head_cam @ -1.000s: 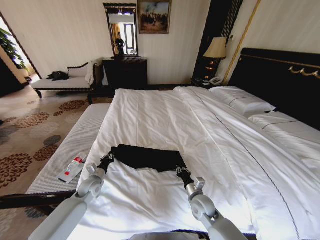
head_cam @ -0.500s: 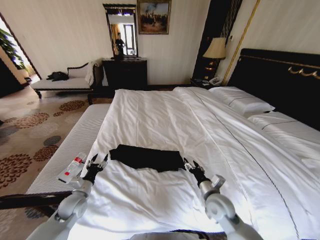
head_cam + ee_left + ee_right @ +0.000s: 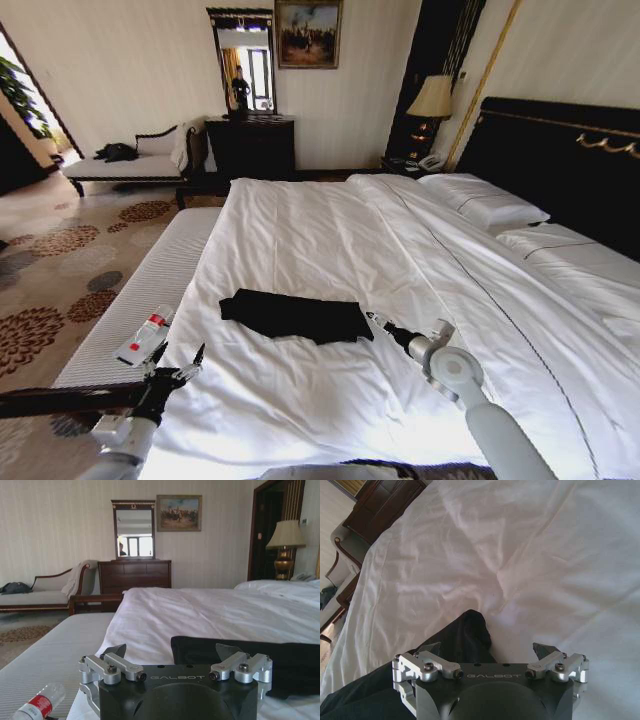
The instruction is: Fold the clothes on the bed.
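Observation:
The clothes are one black T-shirt (image 3: 295,315) lying as a flat folded band across the near part of the bed (image 3: 330,230), with no lettering showing. My left gripper (image 3: 178,358) hangs open at the bed's near left edge, well short of the shirt's left end. From the left wrist view the open left gripper (image 3: 172,650) faces the shirt (image 3: 290,665) across the sheet. My right gripper (image 3: 379,321) is open just off the shirt's right end. In the right wrist view the right gripper (image 3: 486,647) holds nothing, with the shirt's corner (image 3: 470,630) just ahead of it.
A striped grey bench (image 3: 150,280) runs along the bed's left side with a plastic bottle (image 3: 143,338) on it. Pillows (image 3: 485,205) and a dark headboard (image 3: 570,160) are at the right. A chaise (image 3: 130,160), dresser (image 3: 250,145) and lamp (image 3: 432,97) stand by the far wall.
Both grippers have let go of the shirt's near corners and opened. The left one drew back to the bed's left edge and the right one moved off past the shirt's right end. The shirt stays folded.

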Controlling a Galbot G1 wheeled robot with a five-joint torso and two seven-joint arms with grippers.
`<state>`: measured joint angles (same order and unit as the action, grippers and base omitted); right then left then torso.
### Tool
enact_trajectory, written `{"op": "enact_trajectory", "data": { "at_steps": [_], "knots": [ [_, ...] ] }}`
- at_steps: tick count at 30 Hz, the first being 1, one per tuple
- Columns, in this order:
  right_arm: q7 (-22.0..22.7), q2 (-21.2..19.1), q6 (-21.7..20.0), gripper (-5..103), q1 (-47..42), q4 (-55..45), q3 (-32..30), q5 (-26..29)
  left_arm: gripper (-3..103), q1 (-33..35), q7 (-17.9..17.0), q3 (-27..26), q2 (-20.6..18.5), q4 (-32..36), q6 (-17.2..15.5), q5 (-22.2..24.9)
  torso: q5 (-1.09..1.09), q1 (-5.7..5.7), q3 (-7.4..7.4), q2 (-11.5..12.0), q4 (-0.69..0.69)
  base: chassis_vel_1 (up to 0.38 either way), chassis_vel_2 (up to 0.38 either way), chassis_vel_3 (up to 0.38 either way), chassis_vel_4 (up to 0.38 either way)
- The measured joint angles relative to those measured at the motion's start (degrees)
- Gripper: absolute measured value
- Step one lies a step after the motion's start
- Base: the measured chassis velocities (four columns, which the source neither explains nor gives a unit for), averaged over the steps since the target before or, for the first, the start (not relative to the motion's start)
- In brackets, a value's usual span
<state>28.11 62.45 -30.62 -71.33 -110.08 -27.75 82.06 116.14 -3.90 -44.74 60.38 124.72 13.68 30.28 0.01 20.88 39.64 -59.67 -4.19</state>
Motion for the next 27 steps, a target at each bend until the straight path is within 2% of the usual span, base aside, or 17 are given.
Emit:
{"op": "enact_trajectory", "data": {
  "at_steps": [6,20,22,23,25,27],
  "knots": [
    [-1.3,3.4,-1.1,100,3.6,3.9,1.4,0.1,100,5.0,0.5,-0.9,1.7,3.4,1.7,-1.1,0.00,0.00,0.00,0.0,0.01,0.000,0.000,0.000,0.000],
    [-2.8,8.3,-1.1,102,4.9,7.5,5.8,-3.7,100,4.9,0.6,-0.8,1.7,3.4,1.7,-1.0,-0.02,0.01,0.00,0.0,-0.01,0.000,0.000,0.000,0.000],
    [-3.0,9.1,-0.9,99,5.2,8.4,6.5,-4.5,100,4.9,0.6,-0.8,1.6,3.3,1.7,-1.0,-0.02,0.01,0.00,0.0,-0.01,0.000,0.000,0.000,0.000],
    [-3.1,9.5,-0.4,93,5.5,9.0,6.8,-5.2,100,4.9,0.6,-0.8,1.6,3.3,1.7,-1.0,-0.02,0.01,0.00,0.0,-0.01,0.000,0.000,0.000,0.000],
    [-3.2,9.7,-0.3,93,5.6,9.3,6.8,-5.4,100,4.9,0.6,-0.8,1.6,3.3,1.7,-1.0,-0.01,0.00,0.00,0.0,-0.01,0.000,0.000,0.000,0.000],
    [-3.3,10.1,0.1,83,5.6,9.6,6.8,-5.7,100,4.8,0.6,-0.8,1.6,3.3,1.6,-0.9,-0.02,0.01,0.00,0.0,-0.01,0.000,0.000,0.000,0.000]
  ]
}}
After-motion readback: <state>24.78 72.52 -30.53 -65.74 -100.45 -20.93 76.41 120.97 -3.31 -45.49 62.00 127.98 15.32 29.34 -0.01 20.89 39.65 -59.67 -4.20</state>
